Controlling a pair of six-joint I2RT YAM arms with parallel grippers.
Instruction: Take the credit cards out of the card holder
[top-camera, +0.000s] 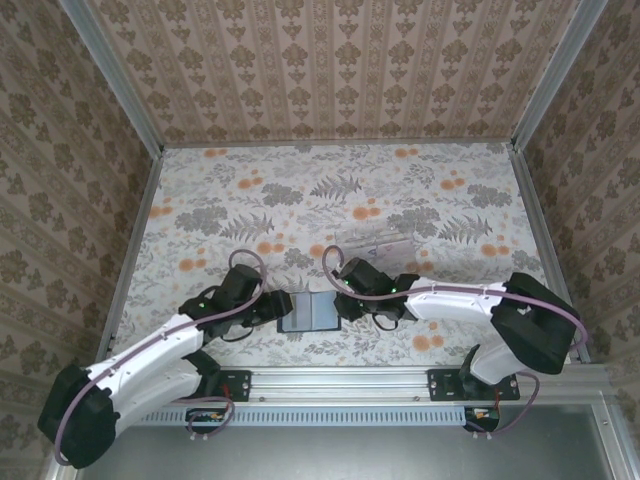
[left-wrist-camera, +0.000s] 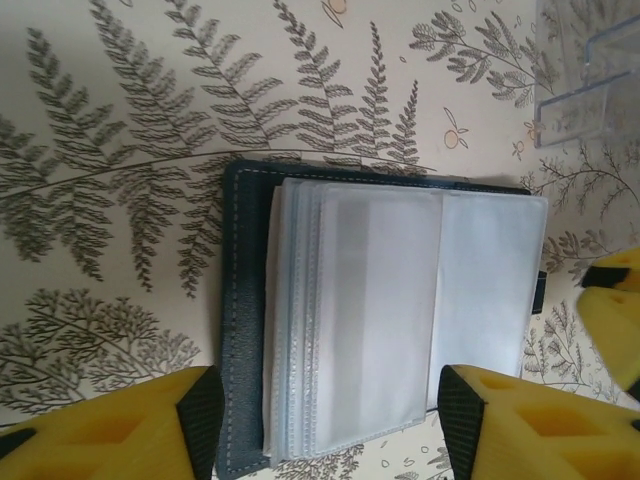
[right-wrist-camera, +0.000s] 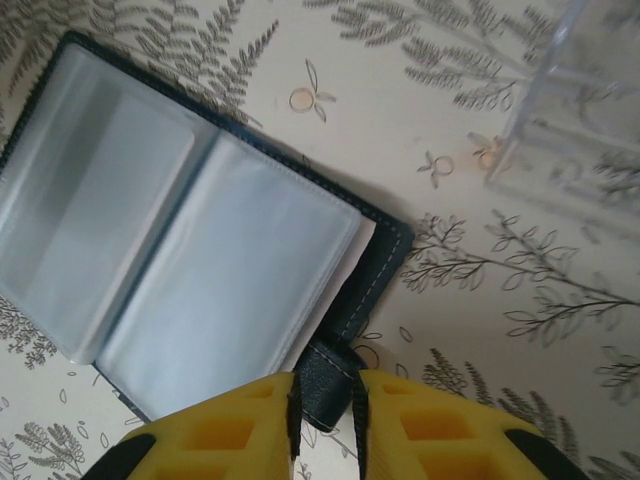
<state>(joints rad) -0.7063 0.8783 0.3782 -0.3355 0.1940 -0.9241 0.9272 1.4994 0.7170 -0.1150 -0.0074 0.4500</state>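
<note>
Open card holder (top-camera: 308, 312) lies flat on the table (top-camera: 220, 200), near edge, centre, btwn the two arms. Its clear sleeves (right-wrist-camera: 230, 290) face up. The credit cards (left-wrist-camera: 380, 290) can't be made out inside them; count unclear. L gripper (top-camera: 272, 308) is at the holder's left end, jaws wide, fingers (left-wrist-camera: 190, 420) either side of the sleeve stack; can't tell if touching. R gripper (top-camera: 342, 303) is at the right end, jaws narrow, over the holder's small tab (right-wrist-camera: 325, 375). Clear tray (top-camera: 380, 245) sits farther back & right, apart from the holder.
</note>
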